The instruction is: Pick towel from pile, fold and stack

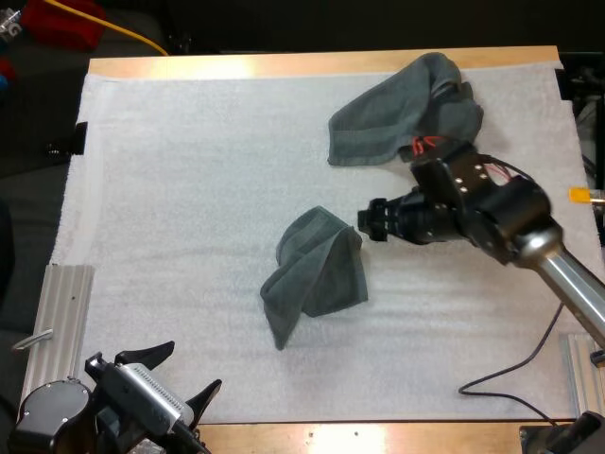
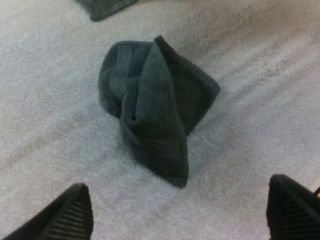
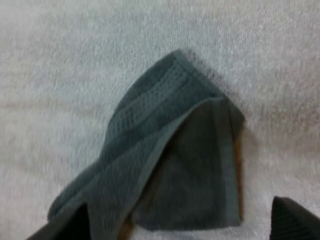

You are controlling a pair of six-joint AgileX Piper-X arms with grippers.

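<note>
Lying in a loose, half-folded heap near the middle of the white mat [image 1: 170, 189], the crumpled towel [image 1: 317, 274] is waiting to be spread out. One corner is trailing toward the near edge, and a hemmed flap is standing up in a ridge over the rest. A second towel [image 1: 402, 113] is sitting well apart at the far right of the worktop [image 1: 284, 66]. The right pincer [image 1: 369, 219] is hovering just beside the crumpled towel's right edge, its fingers [image 3: 295, 220] standing apart and pressing on nothing, so it is released. The left pincer [image 1: 184, 376] is hanging over the near left of the mat, also spread wide and empty. The cloth is looking soft, light and limp, with a textured weave that should be giving grip rather than slipping. It is likely to be sagging and dragging on the mat once lifted. I am judging the raised hem corner nearest the right pincer to be the best hold, pinching one layer so the towel is opening rather than bunching
</note>
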